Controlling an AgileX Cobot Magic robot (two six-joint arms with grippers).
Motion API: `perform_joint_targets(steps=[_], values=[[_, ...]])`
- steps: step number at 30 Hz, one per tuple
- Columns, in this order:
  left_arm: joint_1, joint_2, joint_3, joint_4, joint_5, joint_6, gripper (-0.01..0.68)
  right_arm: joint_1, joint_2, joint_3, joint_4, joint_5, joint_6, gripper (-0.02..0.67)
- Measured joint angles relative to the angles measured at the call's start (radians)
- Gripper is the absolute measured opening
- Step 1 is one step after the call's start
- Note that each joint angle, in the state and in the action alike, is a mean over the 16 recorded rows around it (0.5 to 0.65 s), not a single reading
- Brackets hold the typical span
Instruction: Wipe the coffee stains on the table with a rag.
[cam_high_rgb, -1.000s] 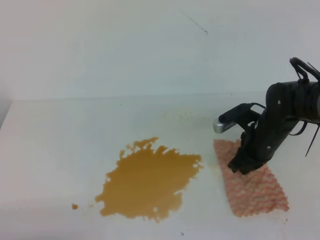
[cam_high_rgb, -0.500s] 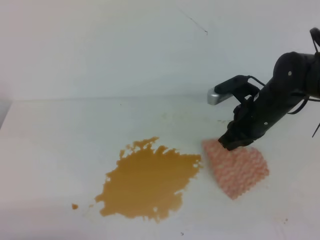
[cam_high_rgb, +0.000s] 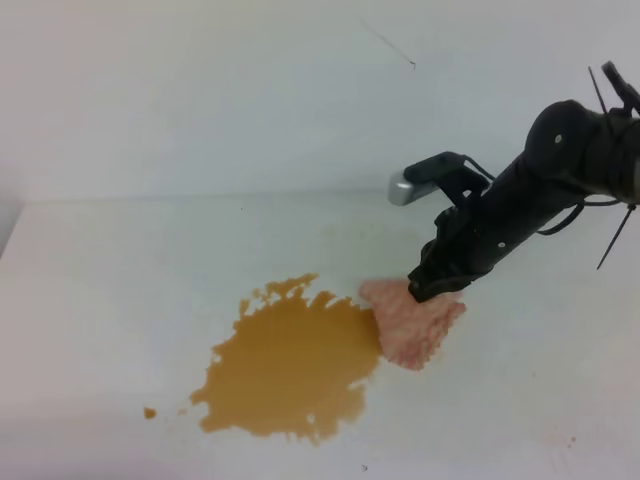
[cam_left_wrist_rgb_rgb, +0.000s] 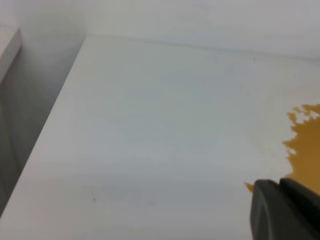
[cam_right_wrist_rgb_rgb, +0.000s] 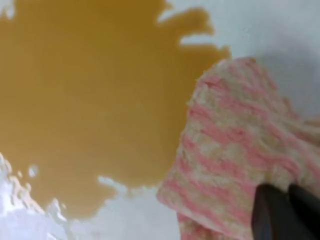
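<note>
Right gripper (cam_high_rgb: 437, 285) is clamping the bunched rag (cam_high_rgb: 412, 322), whose edge is touching the coffee stains (cam_high_rgb: 290, 365) mid-table (cam_high_rgb: 120, 300).

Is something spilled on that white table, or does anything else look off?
Yes. An orange-brown puddle with ragged edges is spread over the table, with a tiny matching droplet beside it. The pink-and-white rag lies bunched up at the puddle's right edge, under the right gripper.
</note>
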Motion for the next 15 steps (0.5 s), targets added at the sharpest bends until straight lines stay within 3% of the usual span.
perform_joint_targets(steps=[11,15], values=[[0.0,0.0,0.002,0.0,0.002,0.0,0.0,0.003,0.017,-0.03,0.011,0.023,-0.089,0.342],[0.0,0.002,0.0,0.0,0.001,0.0,-0.001,0.017,0.019,-0.038,-0.007,0.024,-0.098,0.413]])
